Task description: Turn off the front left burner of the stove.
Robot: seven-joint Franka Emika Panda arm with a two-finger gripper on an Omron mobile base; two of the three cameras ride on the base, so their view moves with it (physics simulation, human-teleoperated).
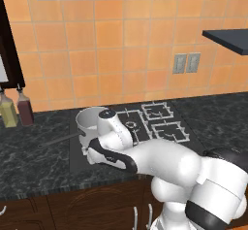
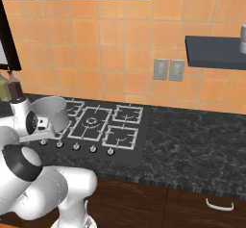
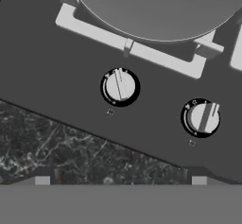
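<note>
**Hand poised above the two leftmost stove knobs**

The flat black glass stove (image 2: pixel 137 147) is set into a dark marbled stone counter (image 2: pixel 192 145) below an orange tiled wall (image 2: pixel 120 54). A grey metal saucepan (image 2: pixel 50 114) with a long handle stands on the front left burner (image 3: pixel 137 53), at the stove's near left corner; the burner's pale-grey wire grate shows beneath the pan's base in the hand view. The larger centre burner (image 2: pixel 91 121) with its concentric rings lies just to the right of the pan.

The white arm bends down over the stove's near left edge. The hand view looks straight down on two small round silver knobs: the left knob (image 3: pixel 119 86) and the second knob (image 3: pixel 202 117), both in the row along the near edge. The gripper (image 3: pixel 120 180) hangs above the counter's edge, just near of the left knob and touching nothing. Only the tips of its fingers (image 3: pixel 42 180) show, set wide apart.

Two bottles (image 1: pixel 17 108) stand at the far left of the counter.
</note>
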